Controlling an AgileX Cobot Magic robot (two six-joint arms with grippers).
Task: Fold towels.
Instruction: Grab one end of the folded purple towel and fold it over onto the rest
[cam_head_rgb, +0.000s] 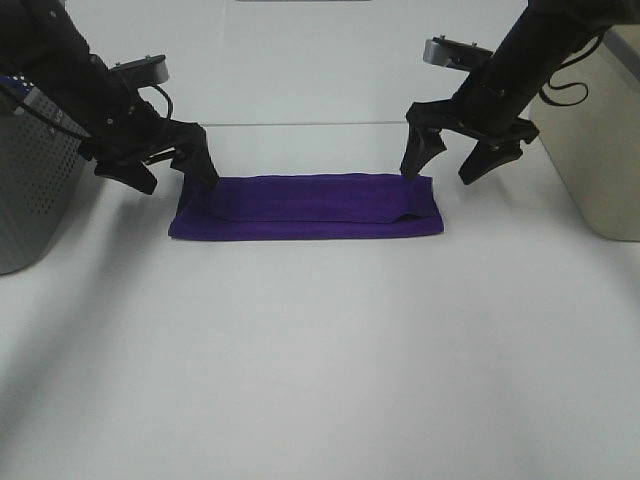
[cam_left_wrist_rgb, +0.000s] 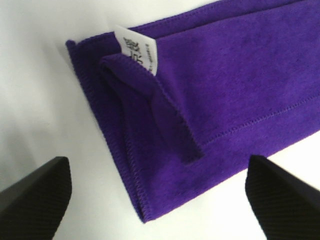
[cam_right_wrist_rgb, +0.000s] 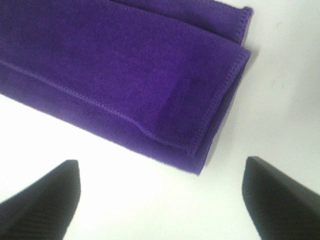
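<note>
The purple towel (cam_head_rgb: 308, 207) lies folded into a long flat strip on the white table. Its left end shows in the left wrist view (cam_left_wrist_rgb: 215, 75), with a small white care tag (cam_left_wrist_rgb: 138, 48) and a curled-over corner. Its right end shows in the right wrist view (cam_right_wrist_rgb: 130, 70), layers stacked with stitched hems. My left gripper (cam_head_rgb: 172, 172) is open and empty, just above the towel's left end. My right gripper (cam_head_rgb: 450, 160) is open and empty, just behind the towel's right end.
A grey perforated box (cam_head_rgb: 30, 190) stands at the left edge and a beige box (cam_head_rgb: 605, 140) at the right. The white table (cam_head_rgb: 320, 360) stretches toward the front.
</note>
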